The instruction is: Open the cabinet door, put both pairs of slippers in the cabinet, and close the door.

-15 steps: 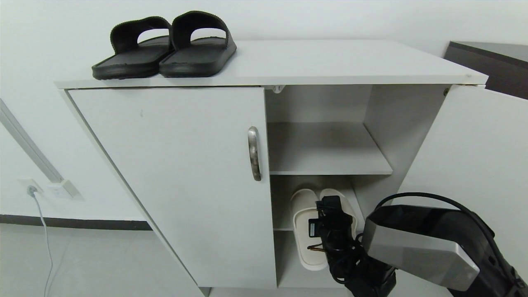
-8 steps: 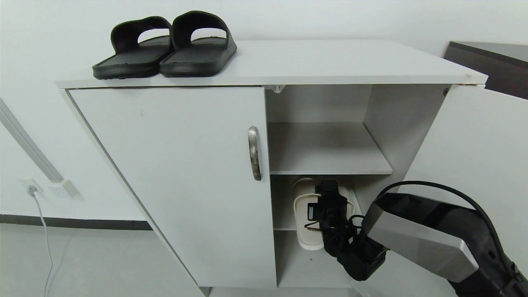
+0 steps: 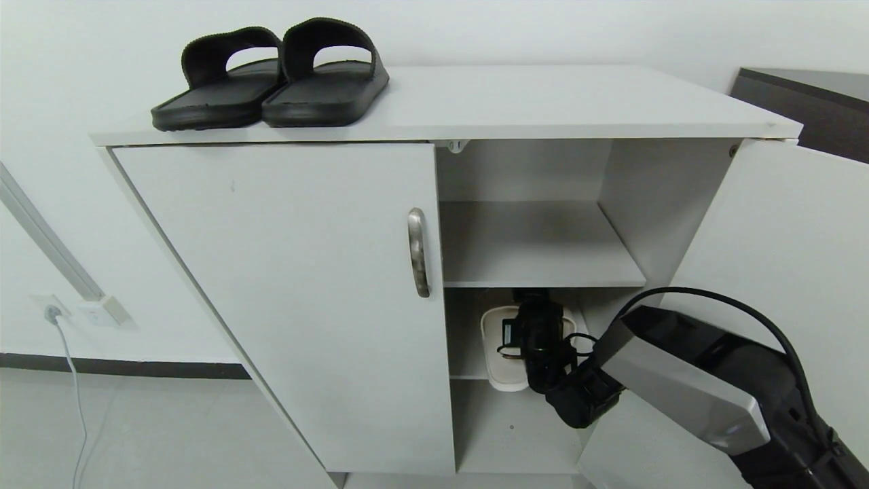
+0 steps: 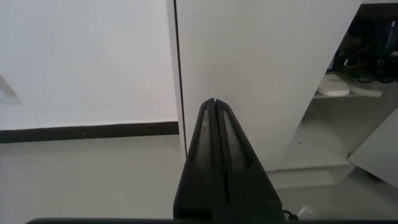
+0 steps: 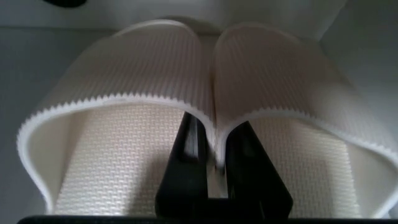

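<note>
Right arm (image 3: 686, 387): glossy black shell with a slanted silver-grey panel; a thin black cable (image 3: 679, 289) arcs over it.
Right wrist (image 3: 584, 401): black, hung with looped wires.
Right gripper (image 5: 216, 155): blocky matte-black fingers.
Left gripper (image 4: 214, 109): flat black fingers, rounded tips.

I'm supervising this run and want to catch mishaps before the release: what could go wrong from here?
The fingers of the right gripper pinch only the touching inner edges of the pair of white textured slippers, so one may slip free. Their heels seem to overhang the front edge of the white middle shelf, so they might tip out on release.
</note>
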